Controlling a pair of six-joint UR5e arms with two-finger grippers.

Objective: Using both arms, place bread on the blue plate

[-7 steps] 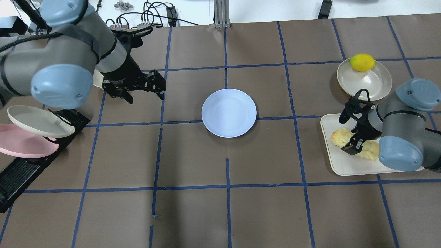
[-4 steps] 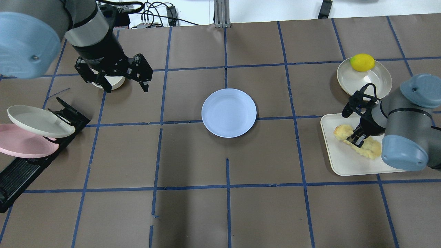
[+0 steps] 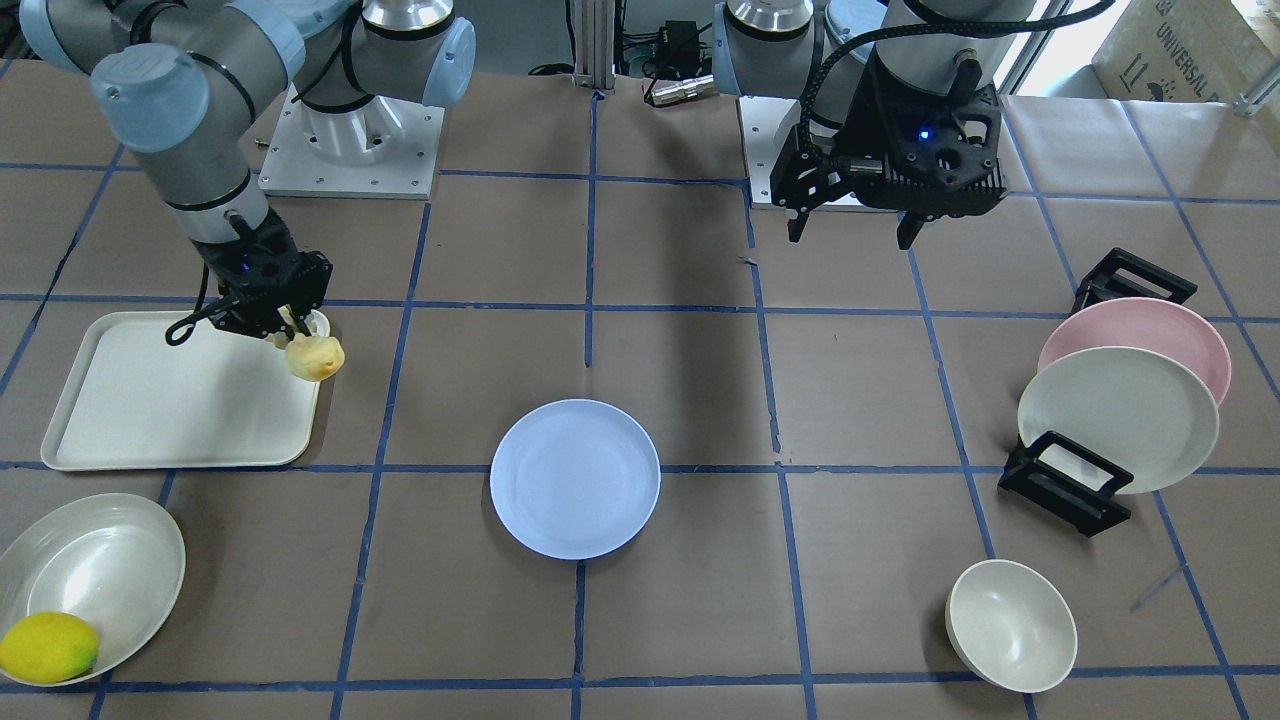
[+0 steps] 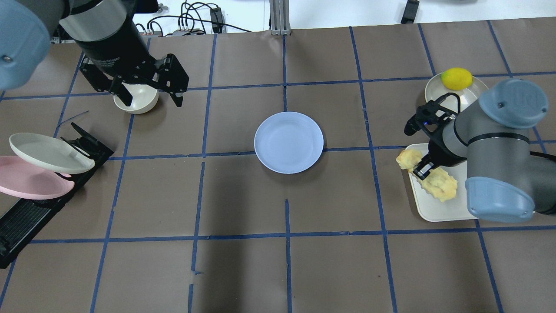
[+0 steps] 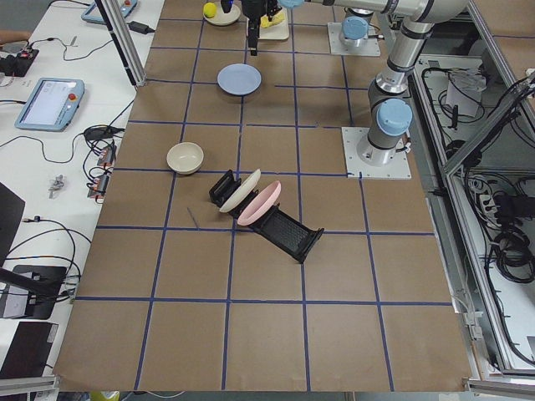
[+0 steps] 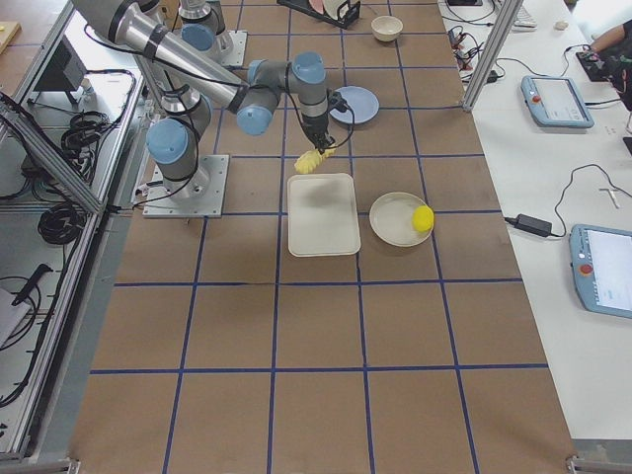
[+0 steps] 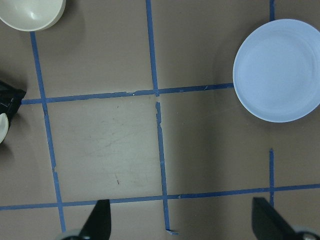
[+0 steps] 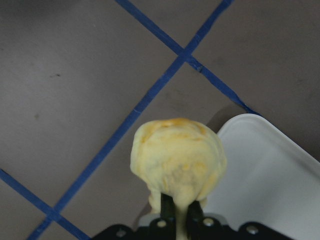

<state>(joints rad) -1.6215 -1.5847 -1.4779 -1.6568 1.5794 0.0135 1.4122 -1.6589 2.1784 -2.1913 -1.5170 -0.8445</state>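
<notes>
Bread point(image 4: 439, 186): one lumpy, ridged pale-yellow loaf, pinched mid-length in the right claw point(image 4: 422, 170), raised off the brown counter point(image 4: 243, 204) | one flat white rectangular tray point(image 4: 438, 211) under the claw, loaf overhanging its corner | one smooth round blue plate point(image 4: 288, 142) well apart, between both claws | right claw clenched on the loaf, pointing down | left claw point(image 3: 851, 232) spread wide, empty, aloft.

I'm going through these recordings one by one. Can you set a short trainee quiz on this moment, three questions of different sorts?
1. True or false: the bread lies on the blue plate.
2. What is the right gripper shut on? A) nothing B) the bread C) the blue plate
3. Fill in: the left gripper is ___ and holds nothing.
Key: 1 false; 2 B; 3 open.
</notes>
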